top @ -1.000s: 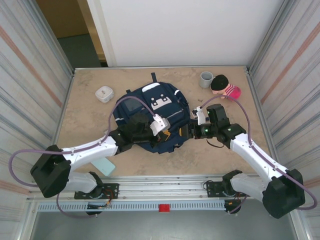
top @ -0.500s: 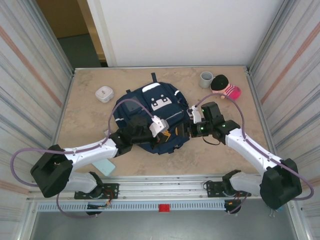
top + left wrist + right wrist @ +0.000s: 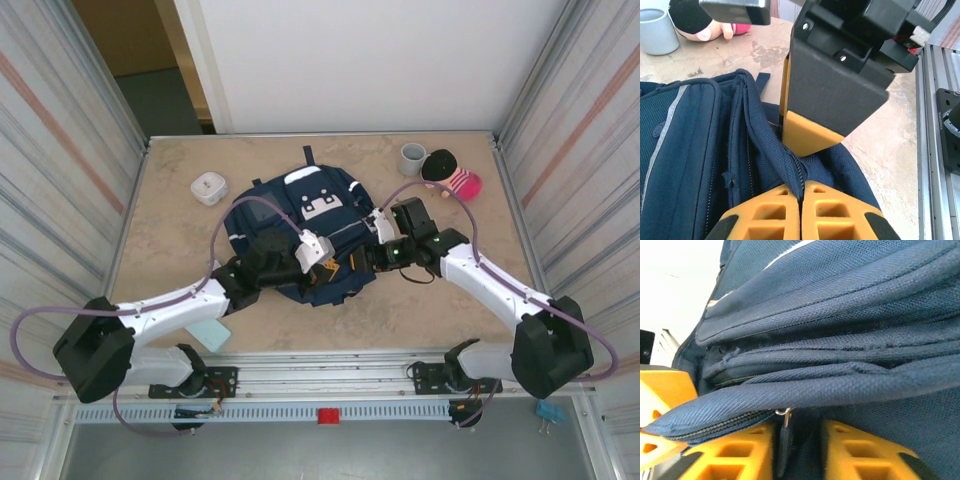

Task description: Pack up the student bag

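Note:
The student bag (image 3: 290, 215) is a navy backpack lying flat mid-table with its white patch facing up. My left gripper (image 3: 333, 268) is at its near right edge. In the left wrist view the left gripper (image 3: 802, 192) is shut on the bag's (image 3: 685, 150) zipper seam. My right gripper (image 3: 368, 262) meets it from the right, and one of its orange fingers (image 3: 807, 135) presses the same fold. In the right wrist view the right gripper (image 3: 797, 440) has a narrow gap between its jaws. The zipper pull (image 3: 785, 440) hangs in that gap under the bag's (image 3: 840, 315) rim.
A grey cup (image 3: 412, 158) and a pink-and-black plush doll (image 3: 447, 172) stand at the back right. At the back left is a small white box (image 3: 208, 187). A pale teal flat item (image 3: 208, 331) lies by the left arm near the front edge.
My right gripper has moved left onto the bag's edge and its jaws have narrowed around the zipper pull. The left gripper keeps its hold and has barely shifted.

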### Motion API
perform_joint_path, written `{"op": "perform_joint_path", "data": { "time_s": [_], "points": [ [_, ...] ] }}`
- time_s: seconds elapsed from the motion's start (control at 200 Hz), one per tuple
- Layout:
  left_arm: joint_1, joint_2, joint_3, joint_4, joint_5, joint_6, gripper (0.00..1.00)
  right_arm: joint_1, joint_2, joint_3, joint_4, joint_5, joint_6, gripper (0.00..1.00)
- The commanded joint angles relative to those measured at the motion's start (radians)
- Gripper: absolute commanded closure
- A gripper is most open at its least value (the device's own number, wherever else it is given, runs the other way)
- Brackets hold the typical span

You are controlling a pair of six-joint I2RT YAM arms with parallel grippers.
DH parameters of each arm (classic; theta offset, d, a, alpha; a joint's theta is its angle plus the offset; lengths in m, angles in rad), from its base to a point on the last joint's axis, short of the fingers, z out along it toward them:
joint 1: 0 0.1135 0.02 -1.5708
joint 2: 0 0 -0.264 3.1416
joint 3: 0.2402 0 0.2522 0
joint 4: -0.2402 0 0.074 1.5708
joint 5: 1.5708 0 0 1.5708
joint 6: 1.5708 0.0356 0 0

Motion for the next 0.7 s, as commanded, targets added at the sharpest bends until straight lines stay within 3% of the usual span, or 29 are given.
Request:
{"op": "perform_joint_path", "data": {
  "time_s": [0.0, 0.14, 0.336, 0.601, 0.697],
  "points": [
    [0.003, -0.073, 0.037, 0.103, 0.014, 0.039, 1.0, 0.014, 0.029, 0.04, -0.038, 0.023, -0.036, 0.82],
    [0.003, -0.084, 0.051, -0.002, 0.0, 0.094, 1.0, -0.001, 0.03, 0.076, -0.105, 0.174, -0.047, 0.96],
    [0.003, -0.121, 0.024, -0.124, -0.025, 0.163, 1.0, -0.074, 0.035, 0.108, -0.193, 0.281, -0.107, 1.0],
    [0.013, -0.196, -0.022, -0.153, -0.016, 0.174, 1.0, -0.12, 0.096, 0.137, -0.222, 0.304, -0.18, 1.0],
    [0.019, -0.212, -0.033, -0.193, -0.054, 0.173, 1.0, -0.129, 0.085, 0.145, -0.208, 0.213, -0.214, 1.0]
  ]
}}
